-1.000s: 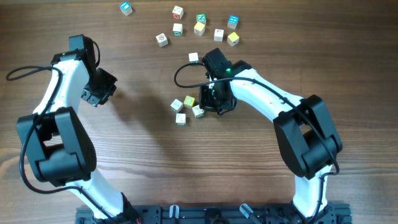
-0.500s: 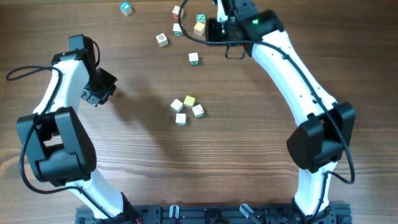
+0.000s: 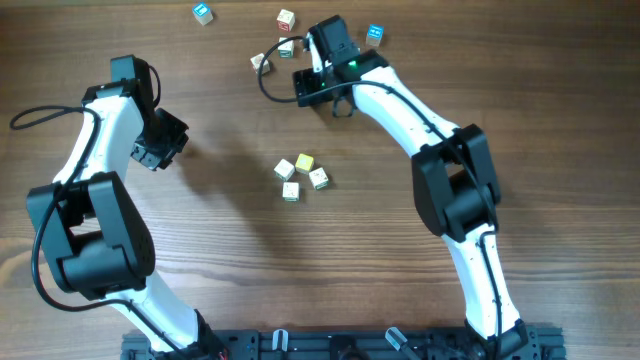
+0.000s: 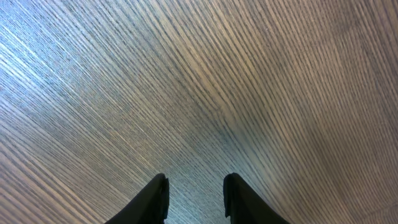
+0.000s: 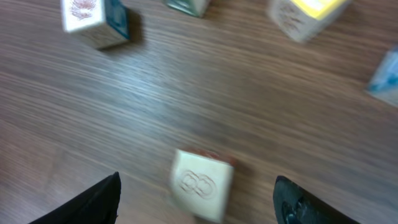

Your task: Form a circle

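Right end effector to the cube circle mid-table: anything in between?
Nothing visible. Only bare table lies between the right end effector and the circle. The loose cubes sit up around the end effector, off that path.

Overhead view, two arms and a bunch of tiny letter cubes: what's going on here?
The robot is building a circle of cubes. The circle is so far a cluster of four cubes in the middle of the table. The right gripper is out at the loose scatter along the far edge, with its jaws open around a white cube that lies on the wood, not gripped. The left gripper hangs off to the side, slightly open and empty.
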You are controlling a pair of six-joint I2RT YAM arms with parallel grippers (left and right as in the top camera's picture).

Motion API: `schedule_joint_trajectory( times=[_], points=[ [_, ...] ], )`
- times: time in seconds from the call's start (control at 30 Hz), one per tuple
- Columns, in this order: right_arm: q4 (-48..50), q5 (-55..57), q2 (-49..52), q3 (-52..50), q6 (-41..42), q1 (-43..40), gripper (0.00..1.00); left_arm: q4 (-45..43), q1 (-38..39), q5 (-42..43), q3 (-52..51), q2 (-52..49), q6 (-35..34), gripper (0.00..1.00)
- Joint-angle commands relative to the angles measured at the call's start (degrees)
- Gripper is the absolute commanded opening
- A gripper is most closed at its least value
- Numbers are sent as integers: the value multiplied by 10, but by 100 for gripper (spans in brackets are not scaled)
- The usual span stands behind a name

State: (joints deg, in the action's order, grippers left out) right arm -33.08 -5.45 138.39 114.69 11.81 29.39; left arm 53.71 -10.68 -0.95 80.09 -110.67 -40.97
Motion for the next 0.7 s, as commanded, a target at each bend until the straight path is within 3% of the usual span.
schedule_joint_trajectory(
  times=[0.0,0.1,0.2,0.67],
  points=[
    [26,6,24,-1,-13,9,79,-2,1,3,8,12,2,33],
    [32,20,28,-1,-12,9,75,-2,1,3,8,12,2,33],
    [28,32,28,-1,-12,9,53,-2,1,3,8,12,2,33],
    [-13,87,28,-1,-13,9,48,-2,1,9,8,12,2,34]
  ],
)
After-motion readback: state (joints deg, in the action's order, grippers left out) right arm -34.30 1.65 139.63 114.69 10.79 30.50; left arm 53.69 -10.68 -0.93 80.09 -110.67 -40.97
